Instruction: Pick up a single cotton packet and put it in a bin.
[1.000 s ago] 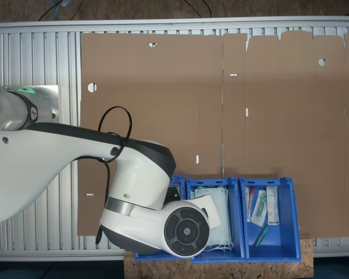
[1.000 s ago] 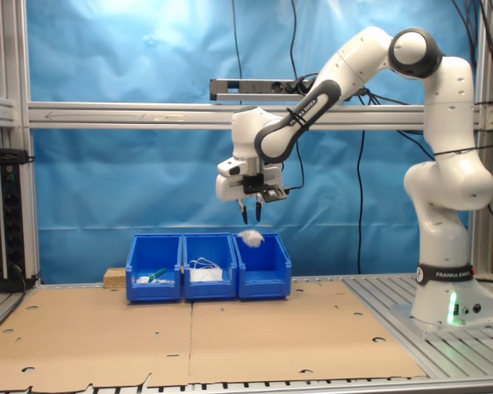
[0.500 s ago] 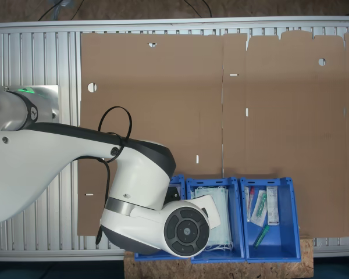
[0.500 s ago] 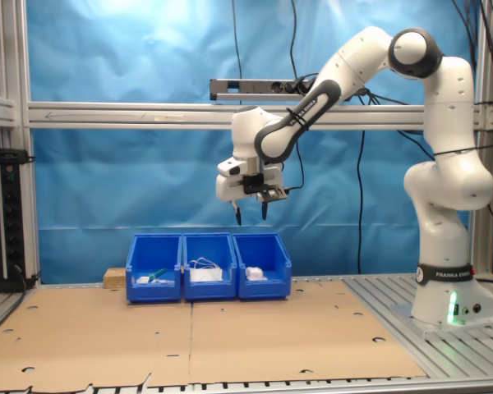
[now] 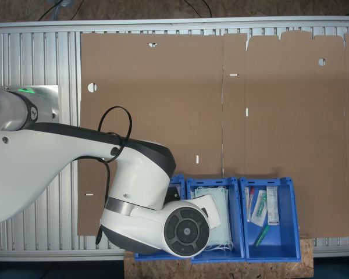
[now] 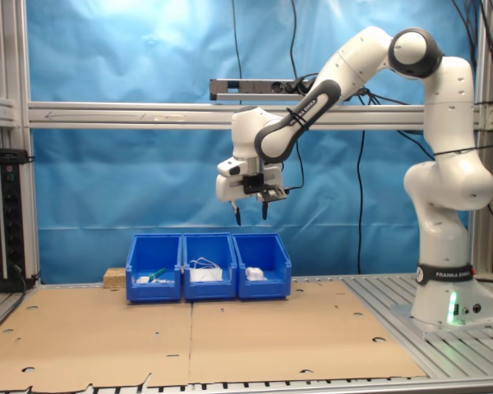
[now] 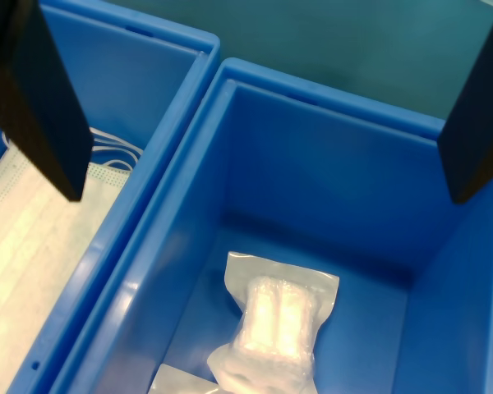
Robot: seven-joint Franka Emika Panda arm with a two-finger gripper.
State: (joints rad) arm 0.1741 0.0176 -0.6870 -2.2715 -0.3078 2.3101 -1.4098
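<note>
Already the cotton packet (image 7: 277,324) lies on the floor of the blue bin (image 7: 329,185), so the placing step looks finished. Above it hangs the end effector (image 6: 251,213), fingers spread wide and empty. Next, presumably, it only needs to retreat clear.

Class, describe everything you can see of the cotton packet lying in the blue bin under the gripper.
The cotton packet is a clear, glossy plastic pouch holding white cotton rolls. It lies flat and slightly skewed on the floor of the blue bin, overlapping another packet's edge. The open gripper hangs well above, not touching it.
</note>
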